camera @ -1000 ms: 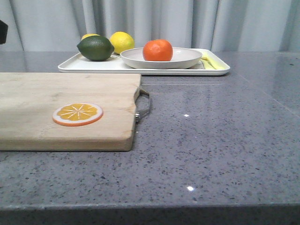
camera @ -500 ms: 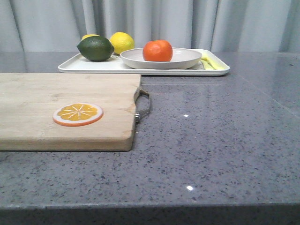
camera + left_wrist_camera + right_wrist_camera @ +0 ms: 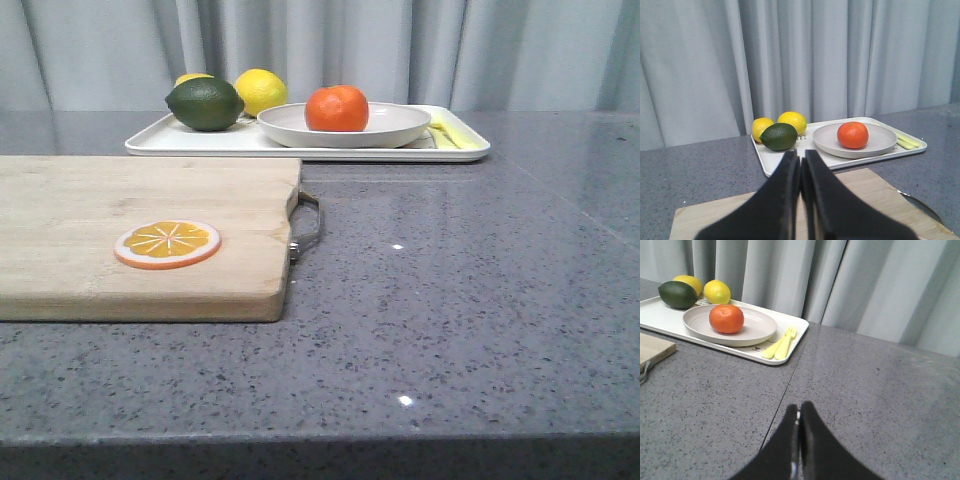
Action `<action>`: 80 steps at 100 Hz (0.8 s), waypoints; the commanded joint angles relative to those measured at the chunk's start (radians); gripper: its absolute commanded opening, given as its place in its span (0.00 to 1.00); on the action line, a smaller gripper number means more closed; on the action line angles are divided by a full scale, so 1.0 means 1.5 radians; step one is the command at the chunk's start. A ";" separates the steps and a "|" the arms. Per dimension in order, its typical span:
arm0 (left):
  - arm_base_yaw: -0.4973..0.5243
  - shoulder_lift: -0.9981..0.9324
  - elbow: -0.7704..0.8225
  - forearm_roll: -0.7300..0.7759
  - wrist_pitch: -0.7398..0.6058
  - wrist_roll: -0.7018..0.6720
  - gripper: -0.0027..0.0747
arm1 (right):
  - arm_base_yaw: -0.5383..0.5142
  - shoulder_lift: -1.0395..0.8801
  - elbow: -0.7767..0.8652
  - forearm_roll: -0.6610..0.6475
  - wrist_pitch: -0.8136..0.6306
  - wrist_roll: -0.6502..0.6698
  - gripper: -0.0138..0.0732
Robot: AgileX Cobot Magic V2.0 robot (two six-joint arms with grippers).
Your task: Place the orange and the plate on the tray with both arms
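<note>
The orange (image 3: 337,108) lies in the off-white plate (image 3: 400,128), and the plate stands on the white tray (image 3: 200,144) at the back of the table. They also show in the left wrist view, orange (image 3: 852,135), plate (image 3: 880,142), tray (image 3: 772,162), and in the right wrist view, orange (image 3: 726,319), plate (image 3: 760,325), tray (image 3: 655,315). My left gripper (image 3: 800,162) is shut and empty above the wooden board. My right gripper (image 3: 799,410) is shut and empty above the bare table, right of the tray. Neither gripper shows in the front view.
A green lime (image 3: 204,103) and two yellow lemons (image 3: 260,90) lie on the tray's left part, yellow cutlery (image 3: 448,133) on its right end. A wooden cutting board (image 3: 120,200) with a metal handle (image 3: 308,225) carries an orange slice disc (image 3: 167,244). Grey curtains hang behind.
A dark piece at the front view's left edge, seen earlier, has left the picture. The objects have not moved.
</note>
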 commanded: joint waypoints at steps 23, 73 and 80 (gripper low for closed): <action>0.000 -0.048 0.039 0.000 0.003 -0.004 0.01 | -0.004 -0.051 -0.003 -0.008 -0.001 -0.005 0.08; 0.000 -0.048 0.047 0.000 0.003 -0.004 0.01 | -0.004 -0.051 -0.003 -0.008 -0.005 -0.005 0.08; 0.000 -0.048 0.047 0.000 0.003 -0.004 0.01 | -0.004 -0.051 -0.003 -0.008 -0.005 -0.005 0.08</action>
